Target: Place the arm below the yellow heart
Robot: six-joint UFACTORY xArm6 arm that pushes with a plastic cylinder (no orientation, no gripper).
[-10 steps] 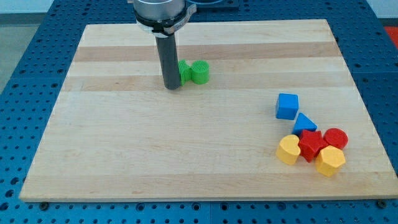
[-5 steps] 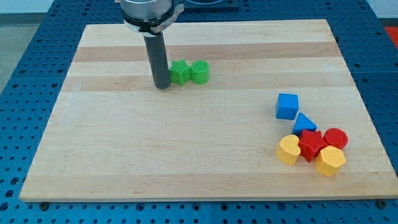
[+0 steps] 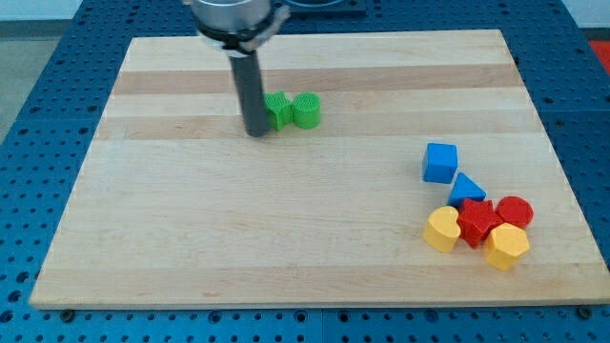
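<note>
The yellow heart (image 3: 441,229) lies near the view's bottom right of the wooden board (image 3: 238,229), at the left of a cluster of blocks. My tip (image 3: 257,132) rests on the board far up and to the left of the heart, just left of two green blocks. The rod rises from the tip to the arm's head at the view's top.
A green star (image 3: 277,111) and a green cylinder (image 3: 306,110) sit side by side right of the tip. In the cluster with the heart are a blue cube (image 3: 439,162), a blue triangle (image 3: 466,189), a red star (image 3: 477,223), a red cylinder (image 3: 515,211) and a yellow hexagon (image 3: 505,247).
My tip moved left away from the green star, then came back a little to the right, now close to the star's left side. No block has moved.
</note>
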